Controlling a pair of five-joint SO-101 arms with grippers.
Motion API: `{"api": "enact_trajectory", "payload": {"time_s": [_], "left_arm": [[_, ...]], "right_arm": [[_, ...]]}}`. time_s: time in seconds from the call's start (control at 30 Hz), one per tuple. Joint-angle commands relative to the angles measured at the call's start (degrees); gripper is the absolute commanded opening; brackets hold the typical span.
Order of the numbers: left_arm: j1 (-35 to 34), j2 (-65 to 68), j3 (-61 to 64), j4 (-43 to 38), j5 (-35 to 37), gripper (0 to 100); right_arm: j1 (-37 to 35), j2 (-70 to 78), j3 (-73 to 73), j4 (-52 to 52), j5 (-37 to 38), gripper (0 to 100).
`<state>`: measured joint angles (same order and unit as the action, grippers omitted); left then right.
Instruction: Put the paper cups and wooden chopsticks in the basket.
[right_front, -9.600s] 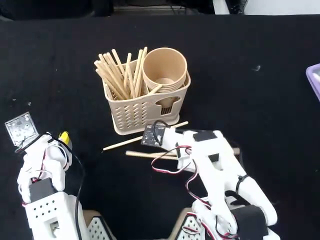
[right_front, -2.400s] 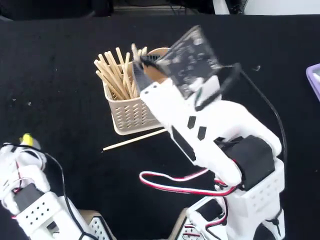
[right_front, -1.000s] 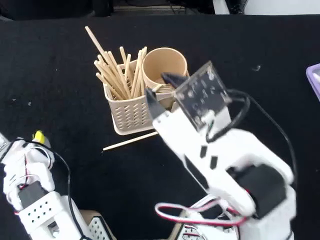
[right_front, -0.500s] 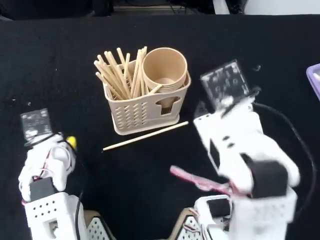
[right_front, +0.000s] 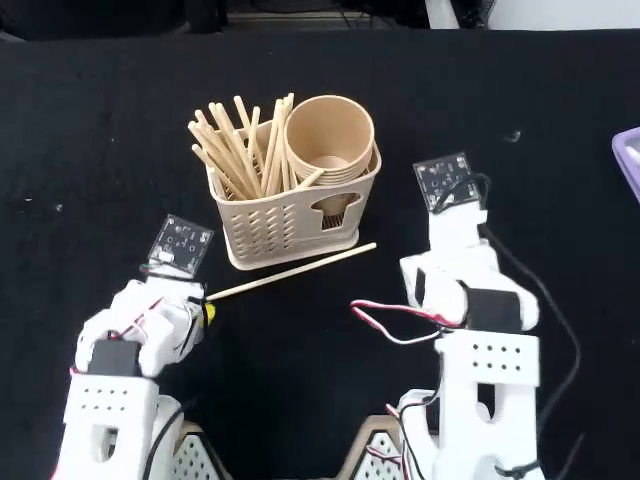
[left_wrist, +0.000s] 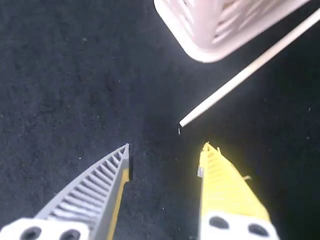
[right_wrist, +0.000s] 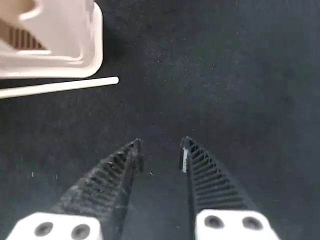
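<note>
Now, from above you see the paper cups and most chopsticks inside the basket. One loose chopstick lies just in front of the basket. Left wrist view: your left gripper is wide apart and empty, near the basket. Right wrist view: your right gripper is apart too, also empty.

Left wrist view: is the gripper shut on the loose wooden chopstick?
No, the left gripper is open, and the thin wooden chopstick lies on the black table beyond its tips.
</note>
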<state>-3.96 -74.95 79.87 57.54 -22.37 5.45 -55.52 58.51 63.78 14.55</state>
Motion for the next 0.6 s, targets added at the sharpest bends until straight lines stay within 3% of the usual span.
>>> {"api": "enact_trajectory", "payload": {"time_s": [0.0, 0.27, 0.57], "left_arm": [[-0.1, 14.8, -7.3, -7.2, 3.1, 23], [-4.5, 37.1, -15.9, -17.9, 17.7, 23], [0.0, 46.8, -16.6, -21.6, 18.7, 22]], "right_arm": [[1.1, -0.5, 4.5, -6.9, -4.3, 12.9], [1.1, -0.5, 9.5, -9.4, -5.3, 13.0], [1.1, -0.5, 10.1, -9.4, -5.0, 13.0]]}}
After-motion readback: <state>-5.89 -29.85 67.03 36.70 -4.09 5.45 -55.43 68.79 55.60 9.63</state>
